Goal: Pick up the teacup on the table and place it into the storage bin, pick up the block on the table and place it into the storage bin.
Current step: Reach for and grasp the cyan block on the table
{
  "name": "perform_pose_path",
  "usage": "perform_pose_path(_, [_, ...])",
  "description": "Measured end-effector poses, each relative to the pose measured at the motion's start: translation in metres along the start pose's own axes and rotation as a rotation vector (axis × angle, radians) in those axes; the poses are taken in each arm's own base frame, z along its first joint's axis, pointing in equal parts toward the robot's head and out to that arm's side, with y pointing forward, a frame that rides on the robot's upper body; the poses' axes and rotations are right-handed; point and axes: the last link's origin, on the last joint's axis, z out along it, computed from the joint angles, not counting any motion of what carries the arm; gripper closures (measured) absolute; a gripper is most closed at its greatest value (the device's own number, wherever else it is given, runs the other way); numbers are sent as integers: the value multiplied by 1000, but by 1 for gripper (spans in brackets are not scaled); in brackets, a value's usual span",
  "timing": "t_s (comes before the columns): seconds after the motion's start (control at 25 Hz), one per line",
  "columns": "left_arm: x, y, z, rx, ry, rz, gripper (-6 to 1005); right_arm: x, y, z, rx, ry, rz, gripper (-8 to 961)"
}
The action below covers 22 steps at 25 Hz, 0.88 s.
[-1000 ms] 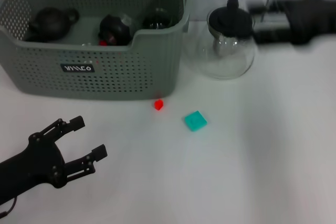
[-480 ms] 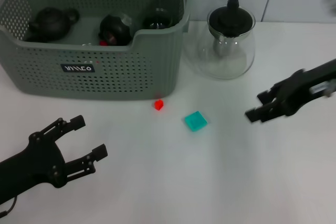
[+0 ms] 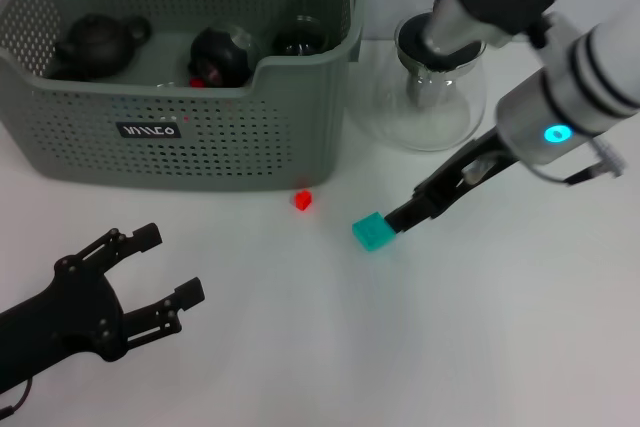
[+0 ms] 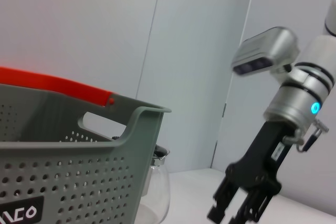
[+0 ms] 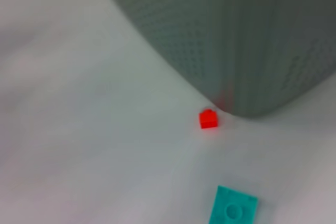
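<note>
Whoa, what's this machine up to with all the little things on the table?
It is tidying small things into the grey-green storage bin, which already holds dark teapots. Its right gripper is down at the table, right beside the teal block, apparently about to pick it up. A smaller red block lies just in front of the bin. The left gripper hangs open near the table's front edge, holding nothing. A glass teapot stands beside the bin.

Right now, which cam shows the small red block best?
The right wrist view: the small red block sits close and unobstructed on the table beside the storage bin, near the teal block. The head view shows it only as a tiny speck. The left wrist view doesn't show it.
</note>
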Motion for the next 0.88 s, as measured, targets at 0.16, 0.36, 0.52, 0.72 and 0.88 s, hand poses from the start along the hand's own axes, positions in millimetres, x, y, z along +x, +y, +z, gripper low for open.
perform_pose_path(0.16, [0,-1,0,6,0,-1,81,-5,7,15,20,26,80,314])
perform_pose_path(0.36, [-1,-1,0,8,0,-3,81,-9,14,32,80,52,106,313])
perform_pose_path(0.52, [-1,0,0,11,0,-5,81,-11,19,40,103,43,105,314])
perform_pose_path(0.72, [-1,-1,0,14,-1,-3,82,-11,23,53,128,45,91,322])
perform_pose_path(0.88, [-2,-1,-1,17,-1,-3,82,-11,25,60,133,30,81,328])
